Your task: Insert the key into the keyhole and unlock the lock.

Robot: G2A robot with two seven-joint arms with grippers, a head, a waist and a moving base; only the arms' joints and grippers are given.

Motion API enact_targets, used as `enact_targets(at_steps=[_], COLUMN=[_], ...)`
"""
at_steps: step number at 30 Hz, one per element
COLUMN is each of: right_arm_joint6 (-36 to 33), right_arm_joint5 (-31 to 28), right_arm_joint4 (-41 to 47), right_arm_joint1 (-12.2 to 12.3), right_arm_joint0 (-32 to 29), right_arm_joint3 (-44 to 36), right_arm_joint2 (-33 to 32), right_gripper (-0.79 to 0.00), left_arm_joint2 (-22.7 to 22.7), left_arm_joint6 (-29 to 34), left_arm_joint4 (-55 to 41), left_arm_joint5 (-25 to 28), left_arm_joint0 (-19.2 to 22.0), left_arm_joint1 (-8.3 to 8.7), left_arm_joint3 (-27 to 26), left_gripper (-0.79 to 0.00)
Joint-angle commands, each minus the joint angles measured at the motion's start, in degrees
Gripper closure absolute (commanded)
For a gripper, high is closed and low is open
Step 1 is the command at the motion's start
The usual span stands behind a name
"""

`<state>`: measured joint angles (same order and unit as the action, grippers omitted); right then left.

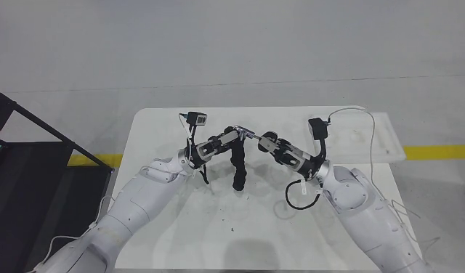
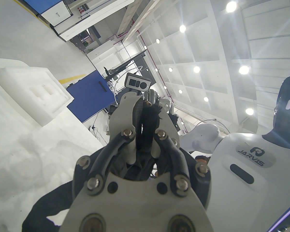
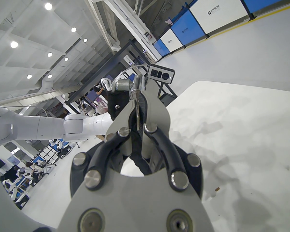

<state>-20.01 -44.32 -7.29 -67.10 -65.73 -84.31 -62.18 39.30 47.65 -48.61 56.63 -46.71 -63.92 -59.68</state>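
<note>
One key point(image 3: 137, 113) inside right pincer point(image 3: 138, 101)

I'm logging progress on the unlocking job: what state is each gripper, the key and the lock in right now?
left gripper: shut on lock, held up above the table.
right gripper: shut on key.
key: clamped between the fingers, tip at the lock's metal cylinder, apparently inserted.
lock: lifted off the table; locked or unlocked cannot be told.
</note>
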Motion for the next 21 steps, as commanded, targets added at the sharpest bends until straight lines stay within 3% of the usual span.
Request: enact_targets(at_steps=[1,21], right_arm_joint6=[-0.01,-1.34], right_arm_joint5=[0.18,1.37], right_arm_joint4=[-0.02,0.85], right_arm_joint1=[-0.04,-0.68], right_arm_joint0=[0.0,1.82], right_arm_joint3=[-0.06,0.87], right_arm_joint2=[0.02,0.76], right_gripper=[0.0,0.0], left_arm_joint2=[0.0,0.0], left_arm_joint6=[0.0,0.0], left_arm_joint4=[0.0,0.0], left_arm_joint5=[0.0,0.0], left_arm_joint0=[0.0,0.0], left_arm_joint1=[0.0,0.0], left_arm_joint3=[0.0,0.0], left_gripper=[0.0,0.0])
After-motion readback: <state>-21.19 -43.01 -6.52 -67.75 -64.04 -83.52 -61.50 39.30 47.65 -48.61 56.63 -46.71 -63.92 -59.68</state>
